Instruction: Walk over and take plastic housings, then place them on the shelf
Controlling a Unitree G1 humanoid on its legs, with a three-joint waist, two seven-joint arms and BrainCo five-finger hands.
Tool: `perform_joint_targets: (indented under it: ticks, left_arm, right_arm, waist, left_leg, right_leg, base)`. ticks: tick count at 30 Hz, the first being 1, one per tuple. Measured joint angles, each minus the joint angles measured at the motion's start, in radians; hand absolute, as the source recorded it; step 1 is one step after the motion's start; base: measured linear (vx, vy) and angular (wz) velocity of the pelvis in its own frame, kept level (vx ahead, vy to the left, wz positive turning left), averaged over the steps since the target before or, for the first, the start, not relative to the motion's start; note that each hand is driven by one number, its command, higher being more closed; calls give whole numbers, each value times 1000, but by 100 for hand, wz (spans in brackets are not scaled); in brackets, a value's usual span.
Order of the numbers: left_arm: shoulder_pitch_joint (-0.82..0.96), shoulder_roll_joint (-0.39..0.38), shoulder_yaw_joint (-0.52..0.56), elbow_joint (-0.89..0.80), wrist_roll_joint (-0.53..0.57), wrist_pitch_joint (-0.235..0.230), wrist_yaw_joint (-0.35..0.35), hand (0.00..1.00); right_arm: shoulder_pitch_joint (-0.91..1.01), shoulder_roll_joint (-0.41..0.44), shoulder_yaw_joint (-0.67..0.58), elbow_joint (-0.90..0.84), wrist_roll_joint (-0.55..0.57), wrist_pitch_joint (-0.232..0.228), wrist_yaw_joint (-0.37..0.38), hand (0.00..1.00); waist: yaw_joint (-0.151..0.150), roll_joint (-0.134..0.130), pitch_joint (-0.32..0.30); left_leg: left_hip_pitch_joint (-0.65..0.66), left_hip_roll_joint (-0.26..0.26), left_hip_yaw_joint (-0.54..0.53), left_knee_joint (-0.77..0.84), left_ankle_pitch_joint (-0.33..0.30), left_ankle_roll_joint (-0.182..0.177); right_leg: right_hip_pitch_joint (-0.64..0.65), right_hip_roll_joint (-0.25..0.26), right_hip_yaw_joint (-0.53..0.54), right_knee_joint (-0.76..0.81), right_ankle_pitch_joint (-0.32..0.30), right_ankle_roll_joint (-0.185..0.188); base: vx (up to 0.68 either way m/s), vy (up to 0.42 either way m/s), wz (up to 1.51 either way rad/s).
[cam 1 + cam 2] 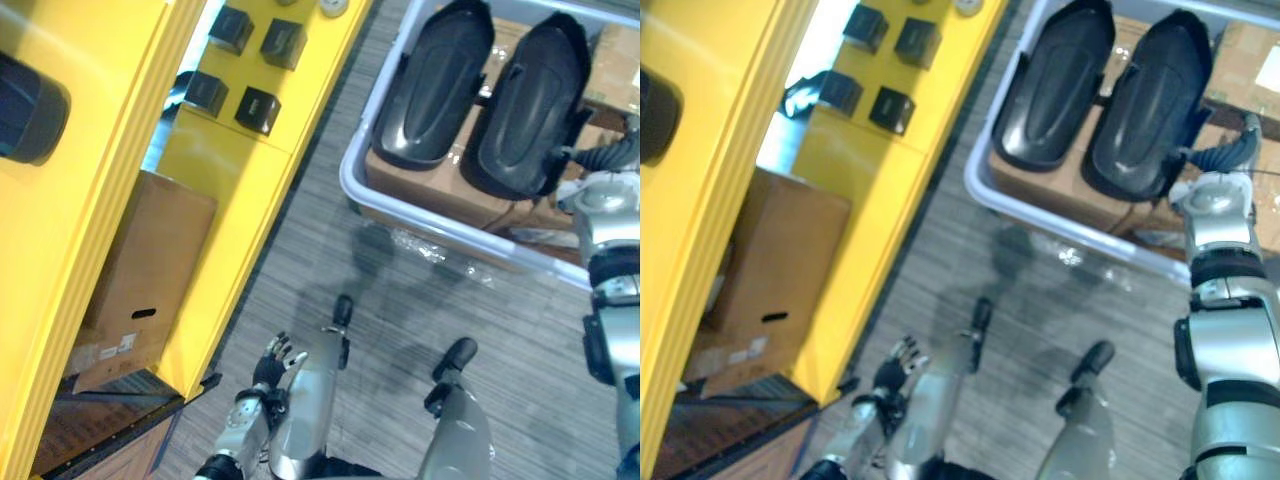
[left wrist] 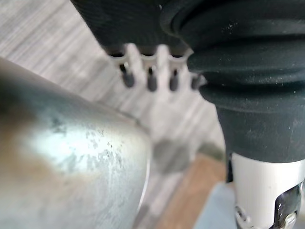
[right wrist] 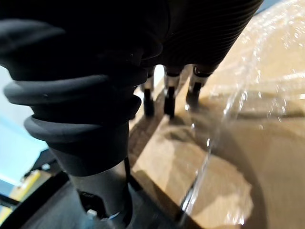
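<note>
- A tall yellow shelf (image 1: 100, 120) runs down the robot's left side, its flat yellow surfaces slanting from the far end to the near corner.
- A striped grey floor (image 1: 330, 250) lies between the shelf and a pale plastic bin (image 1: 352, 185) to the robot's front right.
- The bin holds flat brown cardboard (image 1: 400, 180), with clear plastic film (image 3: 267, 62) crinkled over part of it.
- Two black plastic housings lie on that cardboard, side by side and touching or nearly so. Both are long, rounded shells with their hollow sides up: the left housing (image 1: 435, 85) and the right housing (image 1: 530, 110).
- A closed brown cardboard box (image 1: 145, 260) with a slot handle sits inside a lower bay of the shelf.
- Four small black boxes (image 1: 258, 110) rest on a yellow shelf surface, arranged in a loose square, well apart from the bin.
- The right robot hand (image 3: 169, 98) hangs over the cardboard and film in the bin, near the right housing. Its fingers are loose and straight, gripping nothing.
- The left robot hand (image 1: 272, 365) hangs low above the floor near the shelf's near corner, fingers relaxed and empty.
</note>
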Motion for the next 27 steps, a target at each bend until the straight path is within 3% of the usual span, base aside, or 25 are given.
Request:
perform_joint_targets:
  ticks: [5,13,19,23,27]
  left_arm:
    - [0,-1,-31,10,0,1,-2,0]
    - [2,-8,-32,20,-1,-4,-3,0]
    - [32,-3,-33,-1,-3,-22,-6,0]
    - [67,6,-32,-40,-3,-28,1,0]
    - [88,8,-27,-84,-4,-31,25,0]
  right_arm:
    - [-5,-46,3,0,-2,47,43,100]
    - [-7,-18,7,42,-88,127,37,100]
    - [-17,-17,37,24,-161,75,18,100]
    - [-23,-18,81,-54,-313,-9,-48,100]
    - [-24,-18,121,-79,-346,-30,-89,100]
  waist:
    - [2,23,-16]
    - [10,27,-19]
    - [0,28,-20]
    - [-21,27,-19]
    - [-33,23,-16]
  left_leg:
    - [0,3,0,-2,0,0]
    - [28,5,5,-13,0,-1]
    - [53,6,9,-17,0,-2]
    - [86,9,20,-27,-1,-3]
    - [122,9,23,-49,1,-4]
  right_leg:
    - [-1,3,-1,0,2,3]
    - [19,3,0,0,-4,2]
    - [45,4,0,-7,-4,2]
    - [72,6,0,-16,-3,2]
    - [101,7,1,-28,-3,2]
  base:
    - [6,-3,0]
    - [0,0,0]
    - [0,0,0]
    - [2,2,-1]
    - [1,-1,-2]
